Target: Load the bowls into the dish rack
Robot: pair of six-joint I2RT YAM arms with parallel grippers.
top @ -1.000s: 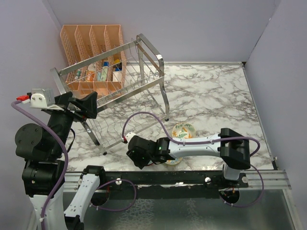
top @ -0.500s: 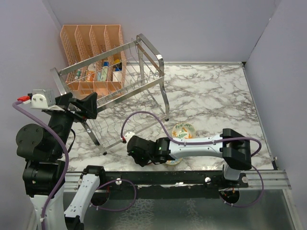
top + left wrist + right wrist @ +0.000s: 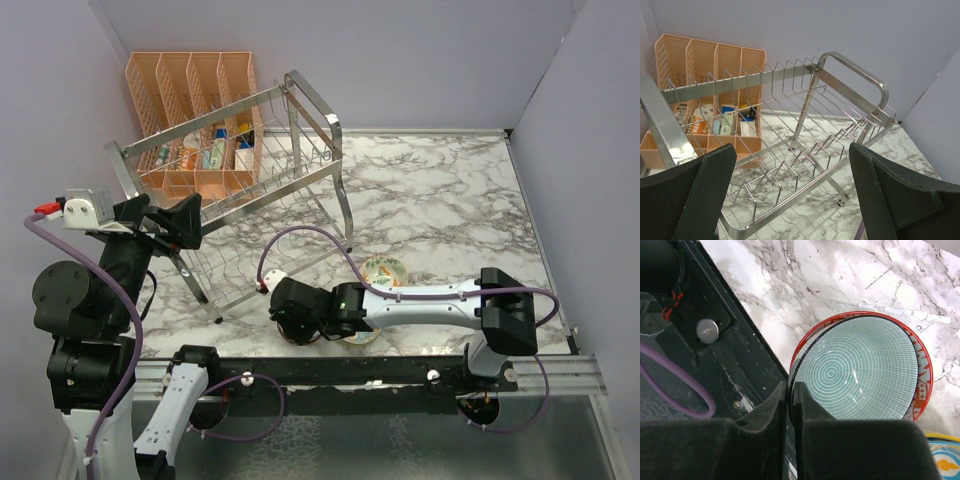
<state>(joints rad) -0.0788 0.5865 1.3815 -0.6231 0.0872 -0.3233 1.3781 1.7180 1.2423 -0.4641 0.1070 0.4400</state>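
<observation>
My right gripper (image 3: pixel 790 390) is shut on the near rim of the pale teal bowl (image 3: pixel 860 370). That bowl lies over a red-rimmed bowl (image 3: pixel 923 371); I cannot tell whether they touch. In the top view the right gripper (image 3: pixel 298 322) is near the table's front edge and hides the teal bowl. A floral bowl (image 3: pixel 382 271) stands just behind the forearm. Another floral bowl's edge (image 3: pixel 361 337) shows in front of it, and in the right wrist view (image 3: pixel 946 460). My left gripper (image 3: pixel 182 222) is open and empty, held above the dish rack (image 3: pixel 250 170), which fills the left wrist view (image 3: pixel 805 150).
The peach-orange mesh organiser (image 3: pixel 190 110) with small items stands behind the rack, against the back wall; it also shows in the left wrist view (image 3: pixel 705 85). The black base rail (image 3: pixel 715 340) runs right beside the bowls. The marble table (image 3: pixel 450 190) stretches to the right.
My right gripper has shifted slightly to the right and its forearm has moved with it. The left arm has not moved.
</observation>
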